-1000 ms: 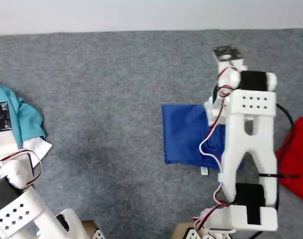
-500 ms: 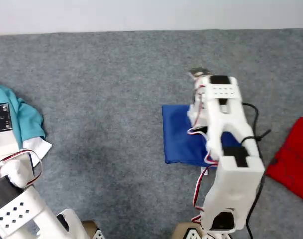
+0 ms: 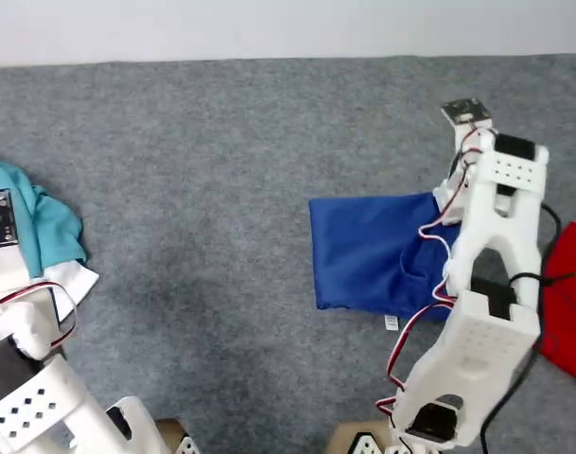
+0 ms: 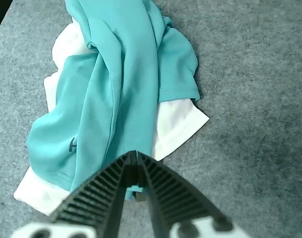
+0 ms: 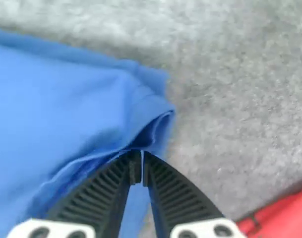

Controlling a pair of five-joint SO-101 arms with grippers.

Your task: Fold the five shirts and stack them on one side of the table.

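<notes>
A blue shirt [image 3: 363,251] lies partly folded right of the table's middle. In the right wrist view my right gripper [image 5: 141,161] is shut on the blue shirt [image 5: 66,89], pinching a bunched fold at its far right corner. The right arm [image 3: 486,246] stands over that side of the cloth. A teal shirt [image 3: 46,222] lies crumpled on a white shirt [image 3: 70,276] at the left edge. My left gripper [image 4: 137,161] hangs shut well above the teal shirt [image 4: 126,74], with the white shirt [image 4: 178,124] showing under it.
A red shirt [image 3: 564,303] lies at the right edge, beside the right arm, and its corner [image 5: 284,218] shows in the right wrist view. Grey carpet [image 3: 193,170] covers the table, open across the middle and back. The left arm's base [image 3: 32,397] fills the near left corner.
The right arm swung left over the blue shirt, then back to the right; the shirt's far right corner now shows stretched out toward the gripper. The left arm stayed put.
</notes>
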